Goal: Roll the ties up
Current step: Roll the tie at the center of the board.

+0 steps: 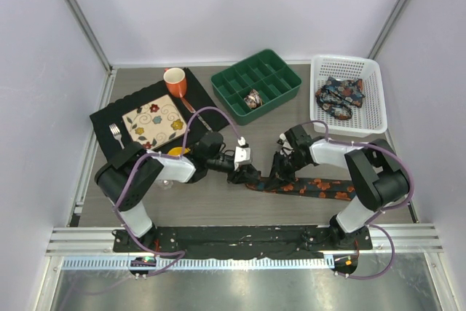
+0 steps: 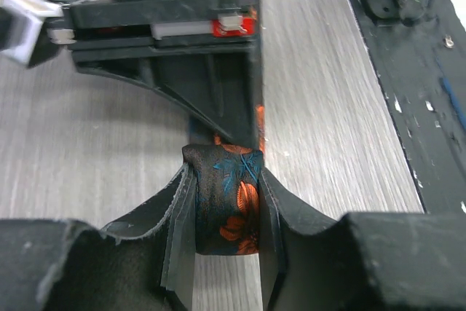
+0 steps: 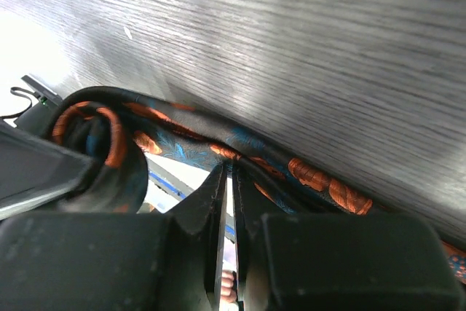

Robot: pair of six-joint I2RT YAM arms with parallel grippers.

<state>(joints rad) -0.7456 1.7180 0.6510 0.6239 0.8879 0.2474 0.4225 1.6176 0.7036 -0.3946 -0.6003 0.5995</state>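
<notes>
A dark tie (image 1: 320, 187) with orange flowers lies stretched along the table in front of the right arm. Its left end is wound into a small roll (image 2: 233, 209), and my left gripper (image 2: 226, 180) is shut on that roll from both sides. In the top view the left gripper (image 1: 246, 172) sits at the tie's left end, with the right gripper (image 1: 280, 171) just to its right. My right gripper (image 3: 231, 169) is shut on a fold of the tie (image 3: 313, 176) right beside the roll (image 3: 95, 143). Its pads stand almost together.
A green divided tray (image 1: 273, 71) at the back holds one rolled tie (image 1: 253, 98). A white basket (image 1: 378, 85) at the back right holds loose ties (image 1: 338, 96). At the back left, a black placemat (image 1: 109, 118) carries a flowered plate (image 1: 153, 123), an orange mug (image 1: 175, 81) and a fork (image 1: 116, 135).
</notes>
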